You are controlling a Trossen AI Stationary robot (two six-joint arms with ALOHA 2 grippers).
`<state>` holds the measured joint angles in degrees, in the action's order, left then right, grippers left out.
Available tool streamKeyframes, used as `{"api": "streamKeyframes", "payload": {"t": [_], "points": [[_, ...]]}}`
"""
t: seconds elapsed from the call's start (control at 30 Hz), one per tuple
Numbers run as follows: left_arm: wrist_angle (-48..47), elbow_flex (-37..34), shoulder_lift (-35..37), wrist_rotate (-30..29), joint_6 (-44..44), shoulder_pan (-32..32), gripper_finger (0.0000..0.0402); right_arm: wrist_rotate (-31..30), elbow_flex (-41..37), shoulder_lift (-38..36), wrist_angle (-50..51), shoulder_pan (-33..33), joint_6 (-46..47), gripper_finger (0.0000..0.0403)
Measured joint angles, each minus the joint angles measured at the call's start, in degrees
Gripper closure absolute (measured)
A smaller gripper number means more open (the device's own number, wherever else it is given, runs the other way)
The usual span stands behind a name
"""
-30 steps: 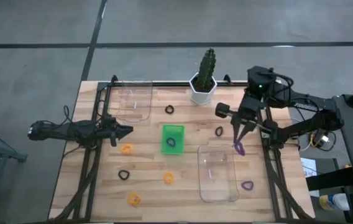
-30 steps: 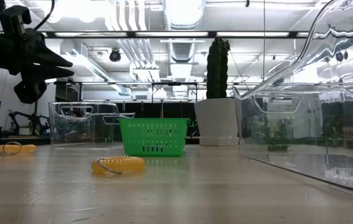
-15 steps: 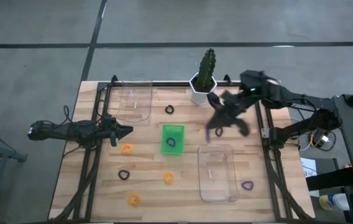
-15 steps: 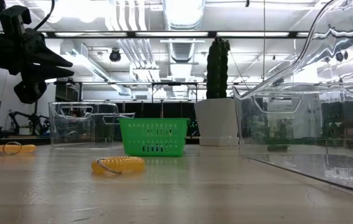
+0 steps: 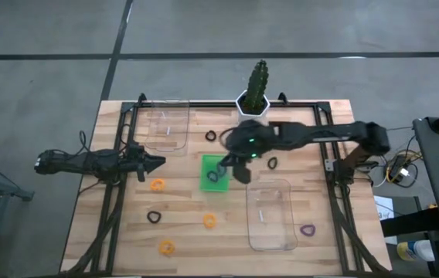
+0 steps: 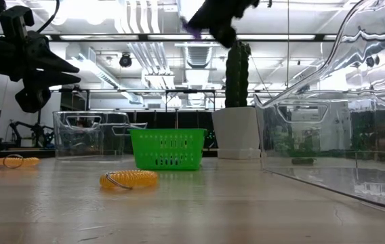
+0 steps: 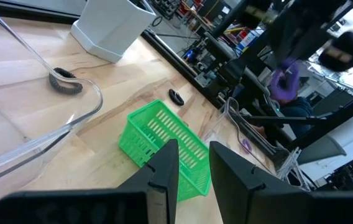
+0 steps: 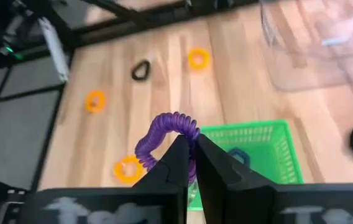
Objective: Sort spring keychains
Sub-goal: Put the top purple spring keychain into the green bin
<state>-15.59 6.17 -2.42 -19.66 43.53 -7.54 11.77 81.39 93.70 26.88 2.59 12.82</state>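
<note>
Right gripper point(image 8: 187, 163) pinches a purple keychain point(image 8: 164, 134) above the green tray point(image 5: 214, 171); left gripper point(image 5: 158, 162), fingers nearly together, waits at the table's left.

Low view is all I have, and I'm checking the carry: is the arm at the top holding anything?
Observer: Yes. The right gripper is shut on a purple keychain.
Operator: Where over the table is it?
Observer: Above the green basket, mid-table in the high view.
Operator: Is the basket empty?
Observer: No, a dark keychain already lies in it.
Operator: And the left arm?
Observer: The left gripper waits at the left side.
</note>
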Motion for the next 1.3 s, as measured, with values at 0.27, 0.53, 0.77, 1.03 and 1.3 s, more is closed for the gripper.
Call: {"api": "streamKeyframes", "payload": {"t": [0.27, 0.53, 0.77, 1.03, 1.3], "points": [[0.0, 0.0, 0.0, 0.0, 0.0, 0.0, 0.0319, -0.5, 6.5, 12.6, 1.8, 0.3, -1.1, 0.039], [-0.4, 0.0, -0.1, 0.0, -0.1, 0.0, 0.0319, -3.0, 12.3, 23.3, 9.5, 0.5, -1.5, 0.039], [-0.7, 0.0, -0.3, 0.0, -0.1, 0.0, 0.0319, -3.0, 16.3, 29.3, 12.5, 0.4, -2.8, 0.039], [-0.8, 0.0, -0.3, 0.0, -0.1, 0.0, 0.0319, -8.8, 17.4, 30.0, 13.5, 0.4, -3.0, 0.039], [-0.8, 0.0, -0.3, 0.0, -0.2, 0.0, 0.0319, -9.4, 17.2, 29.9, 13.5, 0.4, -3.8, 0.039]]}}
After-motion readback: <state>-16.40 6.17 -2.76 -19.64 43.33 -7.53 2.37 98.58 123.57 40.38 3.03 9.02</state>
